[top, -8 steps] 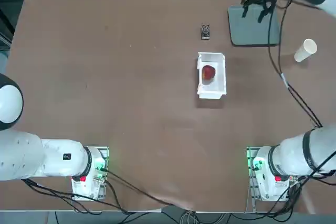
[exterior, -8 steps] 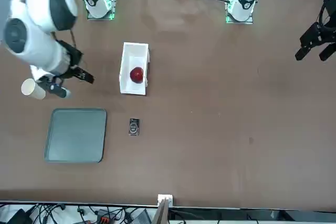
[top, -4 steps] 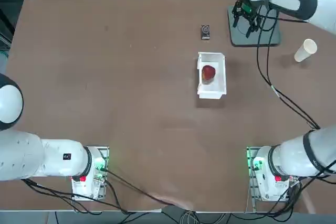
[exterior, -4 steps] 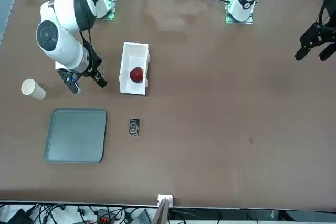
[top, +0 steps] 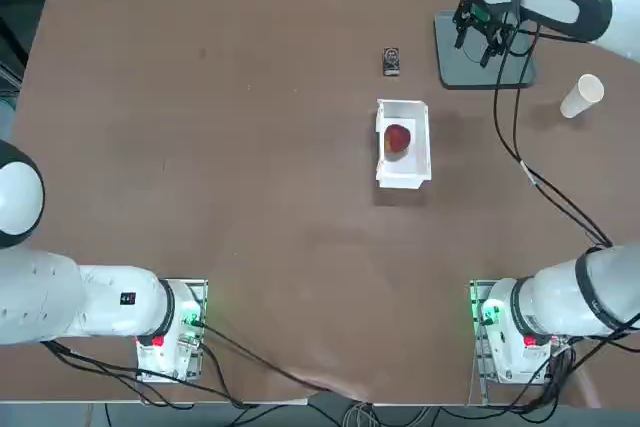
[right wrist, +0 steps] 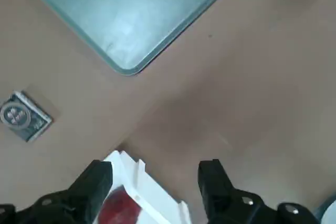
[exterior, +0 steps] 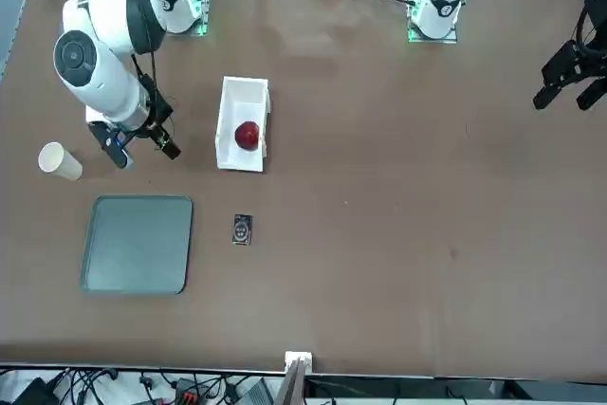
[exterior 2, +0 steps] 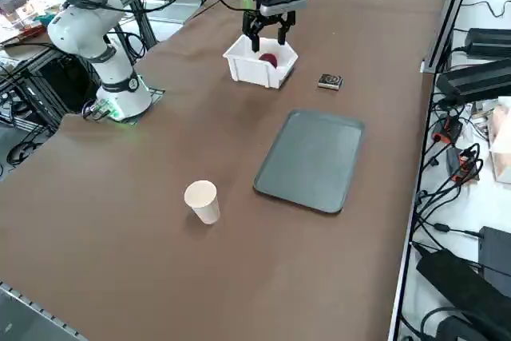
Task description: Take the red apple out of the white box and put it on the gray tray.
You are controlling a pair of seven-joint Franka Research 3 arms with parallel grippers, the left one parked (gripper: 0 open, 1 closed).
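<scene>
The right gripper (right wrist: 155,174) hangs in the air above the table (exterior: 379,234), its two fingers spread apart with nothing between them that it holds, and in the front view it shows between the white paper cup (exterior: 60,161) and the white box (exterior: 226,151). In that box lies the red apple (top: 397,138), toward one end and surrounded by the thin walls, while a small dark case with a round emblem (exterior 2: 330,81) rests on the table beside the gray tray (exterior 2: 311,160), which lies flat, well apart from the apple.
</scene>
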